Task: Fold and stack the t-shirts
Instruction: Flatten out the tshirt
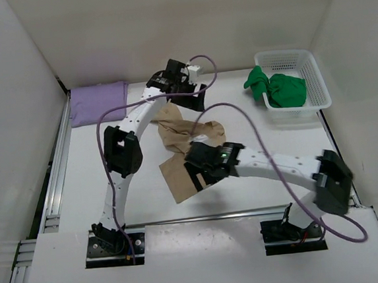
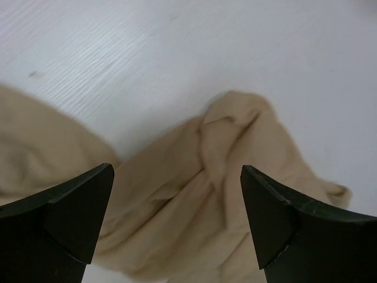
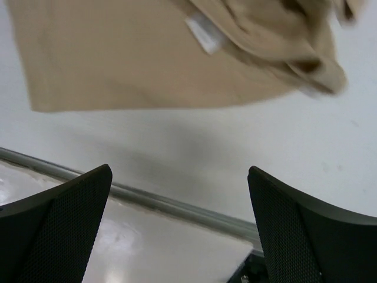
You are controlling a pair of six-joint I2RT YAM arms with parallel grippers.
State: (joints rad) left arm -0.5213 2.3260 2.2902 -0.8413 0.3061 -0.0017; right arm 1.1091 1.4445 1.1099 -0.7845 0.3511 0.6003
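Tan shirt (image 1: 172, 133) sits mid-counter, crumpled. The far half is bunched and twisted, and the near half lies flatter with one straight edge toward the near rail (image 1: 202, 218). It looks like thin, light, limp cloth with no stiffness, so it should drape and drag rather than slide as a sheet. I'd pinch at a straight edge or a corner, not the bunched lump, since a grab there would likely take several layers. A white label (image 3: 203, 32) shows near the wrinkled part in the right wrist view, which probably marks the collar end.

Left end effector (image 2: 177, 177) is wide open over the far bunched part, with nothing between the fingers and cloth just below. Right end effector (image 3: 179, 177) is also wide open and empty, over bare counter near the flat edge.

Purple shirt (image 1: 97, 102) is folded flat at the far left corner — likely the stack spot. Green shirt (image 1: 280, 88) is wadded in the white basket (image 1: 318, 80) at far right, one part hanging over its left rim.

Counter (image 1: 80, 184) is smooth white laminate and likely low friction, so cloth may slip when tugged. White walls close in the left, far and right sides — limited swing room.
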